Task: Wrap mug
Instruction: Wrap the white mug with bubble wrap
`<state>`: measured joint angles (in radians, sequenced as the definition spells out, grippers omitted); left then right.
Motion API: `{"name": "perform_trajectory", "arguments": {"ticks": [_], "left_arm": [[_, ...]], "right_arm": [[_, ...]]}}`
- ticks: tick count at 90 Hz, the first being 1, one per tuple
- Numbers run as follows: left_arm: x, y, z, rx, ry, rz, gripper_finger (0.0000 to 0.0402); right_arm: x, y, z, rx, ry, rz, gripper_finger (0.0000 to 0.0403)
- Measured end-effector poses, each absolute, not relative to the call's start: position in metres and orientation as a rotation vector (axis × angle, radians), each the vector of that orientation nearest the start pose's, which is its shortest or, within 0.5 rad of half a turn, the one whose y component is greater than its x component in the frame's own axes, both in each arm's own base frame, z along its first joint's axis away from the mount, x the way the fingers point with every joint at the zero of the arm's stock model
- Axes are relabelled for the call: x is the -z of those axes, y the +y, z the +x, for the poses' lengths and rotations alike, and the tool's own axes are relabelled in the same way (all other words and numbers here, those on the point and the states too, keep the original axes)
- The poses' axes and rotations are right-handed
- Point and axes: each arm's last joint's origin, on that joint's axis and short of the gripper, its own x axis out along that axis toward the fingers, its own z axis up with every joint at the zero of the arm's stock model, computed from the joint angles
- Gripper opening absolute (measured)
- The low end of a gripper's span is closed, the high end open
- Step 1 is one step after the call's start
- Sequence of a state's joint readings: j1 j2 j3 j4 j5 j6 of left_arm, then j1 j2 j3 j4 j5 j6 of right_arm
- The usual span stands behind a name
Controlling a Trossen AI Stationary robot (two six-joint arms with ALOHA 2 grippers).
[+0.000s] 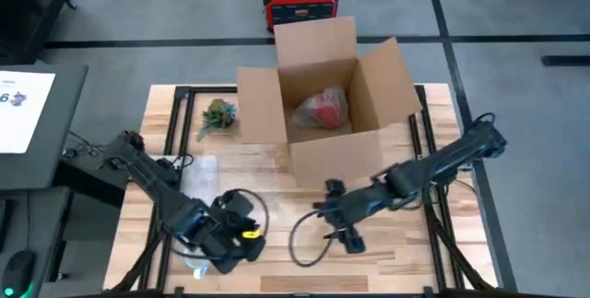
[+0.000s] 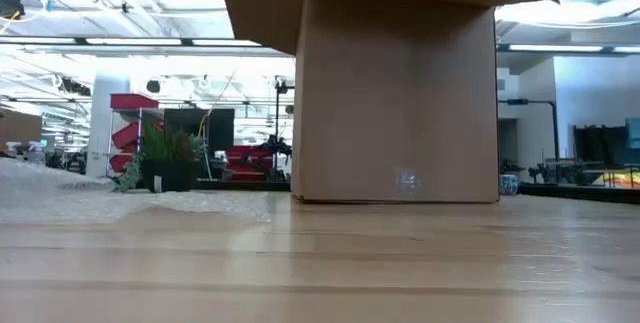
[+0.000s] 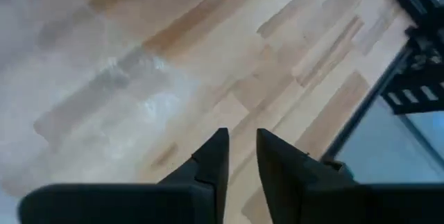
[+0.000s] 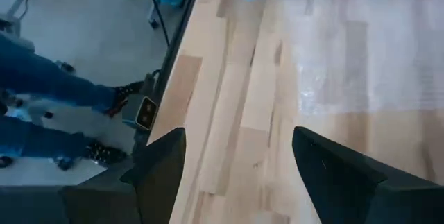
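Left end effector [image 1: 241, 239] sits low over the front-left of the wooden worktop [image 1: 277, 164], fingers [image 3: 215, 158] nearly closed with only a thin gap, nothing between them, above a sheet of clear bubble wrap [image 3: 104, 92]. Right end effector [image 1: 334, 215] hovers front-centre, fingers [image 4: 163, 165] spread wide, released, empty. Cardboard box [image 1: 323, 104] stands open at the back of the worktop; inside it lies a red object in clear wrap [image 1: 323, 107]. Small potted plant [image 1: 218, 115] just left of the box. Red case [image 1: 301, 1] on the floor beyond.
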<state>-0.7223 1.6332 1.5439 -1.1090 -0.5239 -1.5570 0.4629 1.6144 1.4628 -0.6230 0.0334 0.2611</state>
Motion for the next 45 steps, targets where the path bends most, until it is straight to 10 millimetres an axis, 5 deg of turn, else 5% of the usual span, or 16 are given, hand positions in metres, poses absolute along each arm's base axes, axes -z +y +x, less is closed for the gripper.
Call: {"name": "perform_trajectory", "arguments": {"ticks": [17, 45], "left_arm": [[-0.257, -0.188, 0.240, -0.512, 0.822, -0.837, 0.0020], [-0.181, -0.135, 0.241, -0.633, 0.871, -0.691, 0.0001]], "right_arm": [[-0.303, 0.166, 0.324, -0.275, 0.867, 0.126, 0.0255], [-0.341, 0.176, 0.298, -0.148, 0.727, 0.426, 0.0255]]}}
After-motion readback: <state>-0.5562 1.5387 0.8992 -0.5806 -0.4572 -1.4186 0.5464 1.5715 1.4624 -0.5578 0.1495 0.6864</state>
